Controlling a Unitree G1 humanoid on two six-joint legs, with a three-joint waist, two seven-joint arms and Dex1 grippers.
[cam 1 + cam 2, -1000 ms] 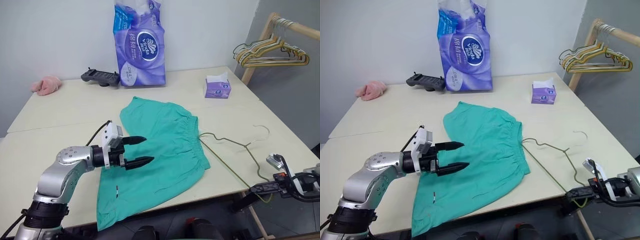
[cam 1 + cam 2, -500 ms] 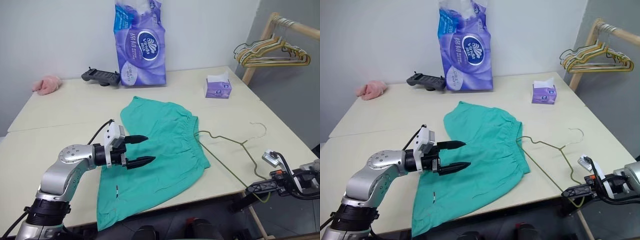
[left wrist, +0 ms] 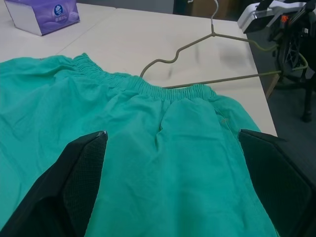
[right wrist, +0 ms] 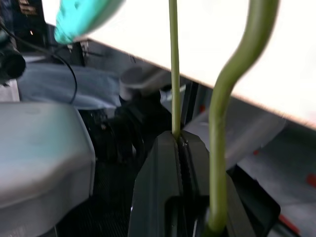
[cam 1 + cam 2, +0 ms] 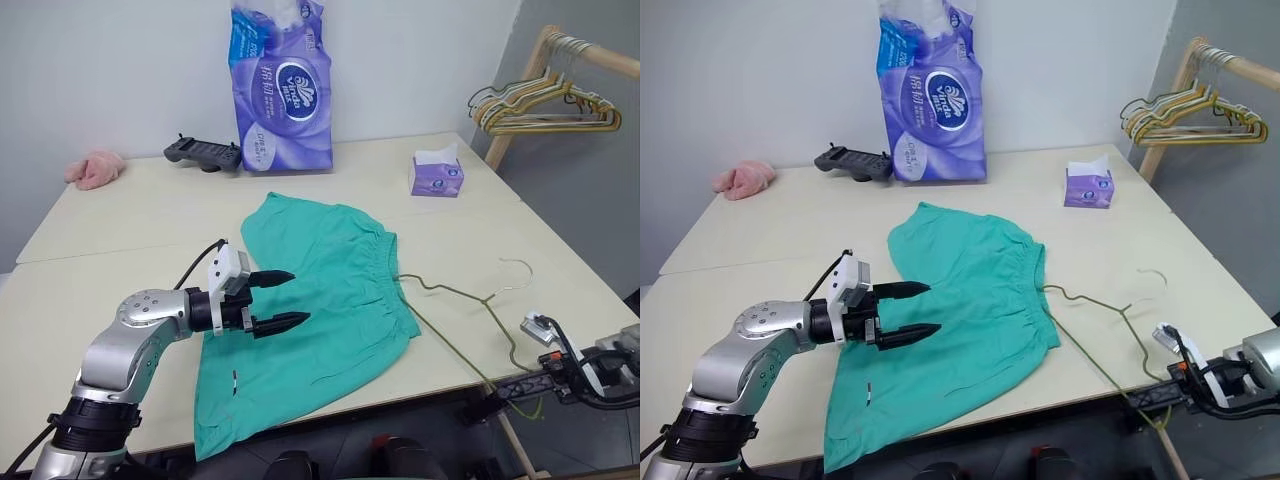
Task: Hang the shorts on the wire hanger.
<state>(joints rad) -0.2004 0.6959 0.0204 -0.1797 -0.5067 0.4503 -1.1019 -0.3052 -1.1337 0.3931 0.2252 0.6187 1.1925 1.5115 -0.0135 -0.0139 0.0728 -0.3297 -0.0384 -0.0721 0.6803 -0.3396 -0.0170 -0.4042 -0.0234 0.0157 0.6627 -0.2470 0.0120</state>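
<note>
The teal-green shorts (image 5: 330, 290) lie flat in the middle of the table, their gathered waistband (image 3: 128, 81) turned toward the right side. Just above the left part of the shorts hovers my left gripper (image 5: 298, 297), open, with nothing between its fingers. The thin olive wire hanger (image 5: 460, 291) lies on the table to the right of the shorts, one end touching the waistband and its hook (image 5: 520, 266) pointing away. Its near corner juts past the table's front right edge. There my right gripper (image 5: 508, 386) is shut on the wire (image 4: 174, 74).
A purple pack of paper rolls (image 5: 280, 85), a black controller (image 5: 202, 153) and a pink fuzzy cloth (image 5: 92, 170) stand along the table's back. A purple tissue box (image 5: 435, 176) sits at the back right. Right of the table, a wooden rack carries a bunch of hangers (image 5: 545, 108).
The right gripper has turned slightly, and the wire hanger has shifted a little on the table, its hook swinging. The left gripper stays open over the shorts.
</note>
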